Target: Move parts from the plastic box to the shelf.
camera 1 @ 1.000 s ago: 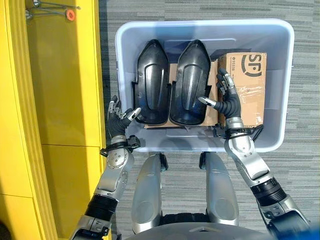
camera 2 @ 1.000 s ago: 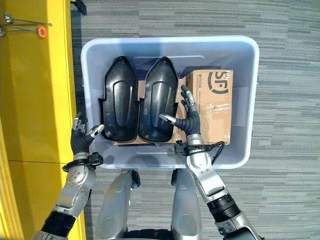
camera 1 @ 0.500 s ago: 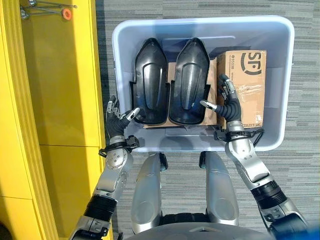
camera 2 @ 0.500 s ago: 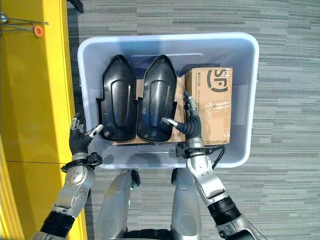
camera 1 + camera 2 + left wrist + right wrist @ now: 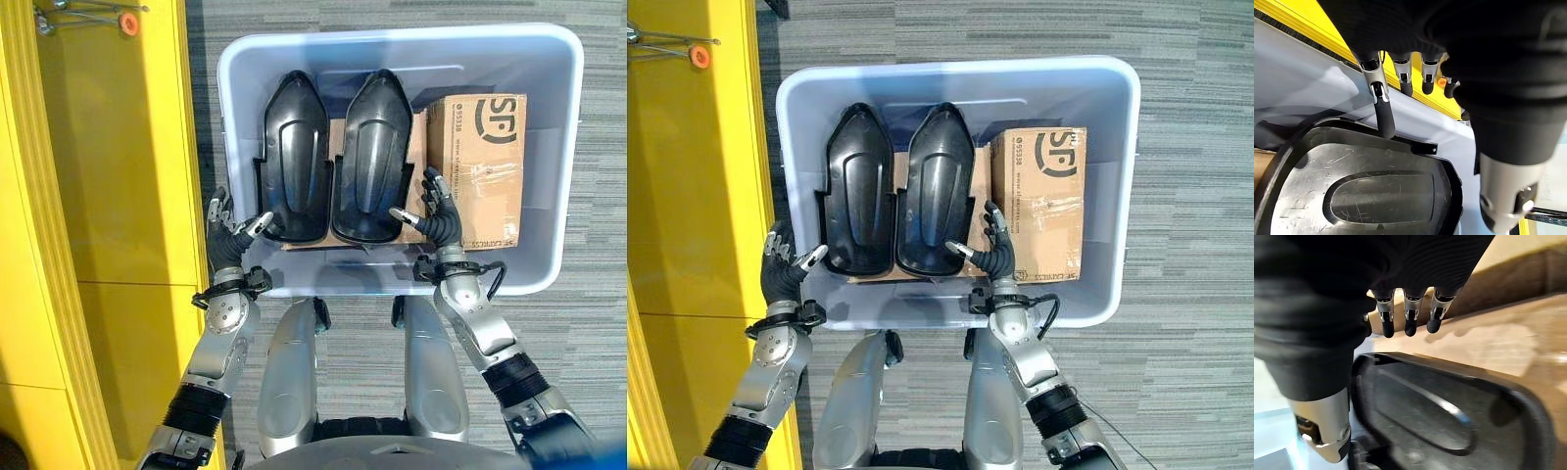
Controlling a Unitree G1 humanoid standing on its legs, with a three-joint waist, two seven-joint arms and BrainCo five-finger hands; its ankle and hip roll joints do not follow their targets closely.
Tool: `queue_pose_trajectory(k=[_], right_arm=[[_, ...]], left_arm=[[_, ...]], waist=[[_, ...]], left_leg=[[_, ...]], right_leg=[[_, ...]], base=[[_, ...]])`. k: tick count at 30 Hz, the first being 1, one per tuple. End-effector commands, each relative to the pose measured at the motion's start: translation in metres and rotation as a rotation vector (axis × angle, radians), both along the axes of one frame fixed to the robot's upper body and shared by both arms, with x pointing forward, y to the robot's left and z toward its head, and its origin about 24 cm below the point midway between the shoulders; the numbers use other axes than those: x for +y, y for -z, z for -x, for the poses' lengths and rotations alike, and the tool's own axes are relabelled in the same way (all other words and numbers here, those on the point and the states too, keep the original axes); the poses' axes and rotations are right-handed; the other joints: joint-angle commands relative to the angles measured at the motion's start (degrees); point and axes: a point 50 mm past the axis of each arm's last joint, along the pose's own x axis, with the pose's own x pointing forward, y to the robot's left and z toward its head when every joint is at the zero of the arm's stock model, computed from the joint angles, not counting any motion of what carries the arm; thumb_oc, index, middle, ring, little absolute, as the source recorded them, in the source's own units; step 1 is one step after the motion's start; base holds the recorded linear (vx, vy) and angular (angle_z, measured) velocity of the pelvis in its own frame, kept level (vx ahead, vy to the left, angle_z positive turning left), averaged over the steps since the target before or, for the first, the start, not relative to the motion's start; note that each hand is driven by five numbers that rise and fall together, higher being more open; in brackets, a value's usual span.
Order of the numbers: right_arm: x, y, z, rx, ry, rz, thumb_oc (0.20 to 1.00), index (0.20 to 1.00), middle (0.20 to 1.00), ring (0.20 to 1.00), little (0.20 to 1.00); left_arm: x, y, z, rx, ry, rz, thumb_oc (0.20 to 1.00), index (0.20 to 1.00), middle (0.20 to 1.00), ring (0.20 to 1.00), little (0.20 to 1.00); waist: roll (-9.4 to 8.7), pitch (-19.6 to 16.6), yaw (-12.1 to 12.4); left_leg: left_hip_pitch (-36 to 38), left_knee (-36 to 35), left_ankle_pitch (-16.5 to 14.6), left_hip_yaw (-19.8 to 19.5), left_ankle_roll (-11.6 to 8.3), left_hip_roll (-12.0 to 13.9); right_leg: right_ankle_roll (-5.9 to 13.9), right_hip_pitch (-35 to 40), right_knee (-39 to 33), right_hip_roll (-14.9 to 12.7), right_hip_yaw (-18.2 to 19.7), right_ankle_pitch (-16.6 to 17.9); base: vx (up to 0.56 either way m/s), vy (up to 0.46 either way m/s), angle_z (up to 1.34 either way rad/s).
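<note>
Right hand (image 5: 438, 217): inside the plastic box (image 5: 563, 147), at its near wall, fingers loosely spread and holding nothing. Thumb points toward the near end of the right-hand black part (image 5: 372, 162). The fingers lie over the seam between that part and the cardboard carton (image 5: 487, 166). From the right wrist view, the fingertips (image 5: 1409, 328) hang just above the part's rim, not touching it as far as I can judge.

Left hand (image 5: 782, 266): at the box's near left corner, also relaxed and empty. In the left wrist view one finger (image 5: 1382, 110) reaches down to the raised edge of the left-hand black part (image 5: 294, 157); contact or a small gap, cannot tell.

Both parts are in the box, side by side, on a flat brown cardboard sheet (image 5: 896, 176). Each long axis runs away from the robot, pointed ends far and broad ends near. The carton sits to the right of them, touching or nearly so.

Key relation: each part lies to the inner side of its own hand, with the broad near end closest. The right hand is nearer its part and already within the walls. The left hand is at the rim.

The yellow shelf (image 5: 118, 196) stands on the robot's left, just beside the box.

Hard to see: the near ends of the parts below the box wall, and what lies under the sheet.
</note>
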Motion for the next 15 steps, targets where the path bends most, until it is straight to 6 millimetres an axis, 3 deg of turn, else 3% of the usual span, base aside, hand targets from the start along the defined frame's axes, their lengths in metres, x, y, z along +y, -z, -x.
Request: queue_pose_trajectory(k=[1,6,11,15], right_arm=[[0.010,-0.008,-0.002,-0.035,-0.017,-0.042,1.000,1.000,1.000,1.000,1.000],[0.009,0.000,-0.011,0.005,0.019,0.029,1.000,1.000,1.000,1.000,1.000],[0.006,0.014,-0.032,0.106,0.125,0.060,1.000,1.000,1.000,1.000,1.000],[-0.002,0.009,-0.045,0.120,0.184,0.057,1.000,1.000,1.000,1.000,1.000]], left_arm=[[0.003,0.004,0.012,0.016,0.016,-0.034,1.000,1.000,1.000,1.000,1.000],[0.000,0.004,0.010,0.012,0.030,-0.027,1.000,1.000,1.000,1.000,1.000],[-0.006,0.005,0.008,0.009,0.055,-0.017,1.000,1.000,1.000,1.000,1.000],[-0.008,0.004,0.007,0.001,0.070,-0.007,1.000,1.000,1.000,1.000,1.000]], waist=[[0.24,-1.3,0.6],[0.87,-1.3,0.9],[2.65,-1.3,1.8],[3.32,-1.3,2.4]], left_leg=[[-0.6,6.1,-5.5,-0.6,-3.49,1.8],[-1.0,6.1,-5.5,-0.6,-3.43,1.7],[-2.0,6.6,-5.7,-0.5,-3.43,1.4],[-2.4,6.7,-5.7,-0.4,-3.48,1.4]], right_leg=[[3.92,0.3,3.5,-4.7,-3.5,-3.2],[3.93,-0.4,3.9,-4.9,-3.4,-3.3],[3.92,-1.6,4.7,-5.0,-3.1,-3.6],[3.93,-2.2,4.9,-5.0,-3.0,-3.6]], base=[[0.00,0.000,0.00],[0.00,0.000,0.00],[0.00,0.000,0.00],[0.00,0.000,0.00]])
